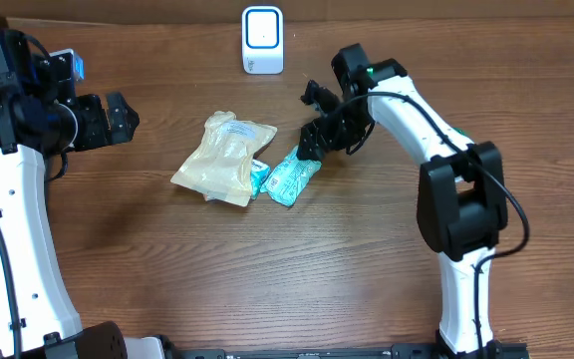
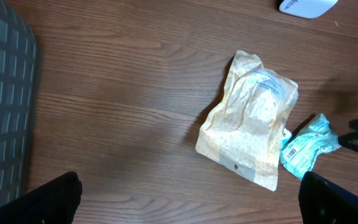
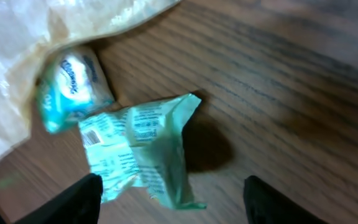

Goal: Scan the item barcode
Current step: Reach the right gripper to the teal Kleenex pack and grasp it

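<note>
Teal packet (image 3: pixel 138 155): flat on the bench (image 3: pixel 291 93), barcode face up, just beside the beige pouch (image 3: pixel 17 74).
Right hand (image 3: pixel 173 199): over the packet, jaws apart, straddling its near end, gripping nothing.
Left hand (image 2: pixel 194 205): wide open, empty, well apart from the packet.

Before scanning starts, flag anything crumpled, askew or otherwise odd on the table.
The teal packet is crumpled and lies slanted beside the beige pouch, though its barcode faces up. A small blue-and-white packet sits half tucked under the pouch's edge. Nothing looks spilled or torn.
</note>
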Available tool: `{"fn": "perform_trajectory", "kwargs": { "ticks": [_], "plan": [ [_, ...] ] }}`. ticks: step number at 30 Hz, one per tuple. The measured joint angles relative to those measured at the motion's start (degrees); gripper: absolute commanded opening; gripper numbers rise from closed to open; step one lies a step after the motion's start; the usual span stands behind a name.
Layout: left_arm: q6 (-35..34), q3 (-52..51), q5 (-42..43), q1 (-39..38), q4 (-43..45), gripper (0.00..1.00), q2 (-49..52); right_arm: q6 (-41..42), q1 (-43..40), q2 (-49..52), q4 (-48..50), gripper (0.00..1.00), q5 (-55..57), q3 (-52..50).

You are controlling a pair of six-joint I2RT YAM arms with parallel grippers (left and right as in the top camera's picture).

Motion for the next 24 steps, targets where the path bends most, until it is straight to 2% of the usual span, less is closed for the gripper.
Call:
{"fn": "perform_trajectory", "kwargs": {
  "ticks": [2,5,7,10,18,22,24],
  "plan": [
    [0.0,0.0,0.0,0.0,0.0,1.00,0.0,-0.7,0.0,1.7,-0.2,0.51,-0.7,0.0],
    [0.0,0.0,0.0,0.0,0.0,1.00,0.0,-1.7,0.0,3.1,-0.1,0.50,-2.3,0.0],
    [0.0,0.0,0.0,0.0,0.0,1.00,0.0,-2.0,0.0,3.5,0.1,0.43,-3.4,0.0],
    [0.0,0.0,0.0,0.0,0.0,1.00,0.0,-2.3,0.0,3.6,0.1,0.38,-4.6,0.0],
    [0.0,0.0,0.0,0.0,0.0,0.99,0.0,-2.5,0.0,3.7,4.6,0.33,-8.0,-4.9],
    [0.0,0.0,0.0,0.0,0.0,0.99,0.0,-2.5,-0.1,3.7,5.3,0.11,-10.1,-7.2],
    [0.0,0.0,0.0,0.0,0.0,1.00,0.0,-2.4,-0.2,3.7,5.4,0.07,-10.8,-7.4]
  ]
}}
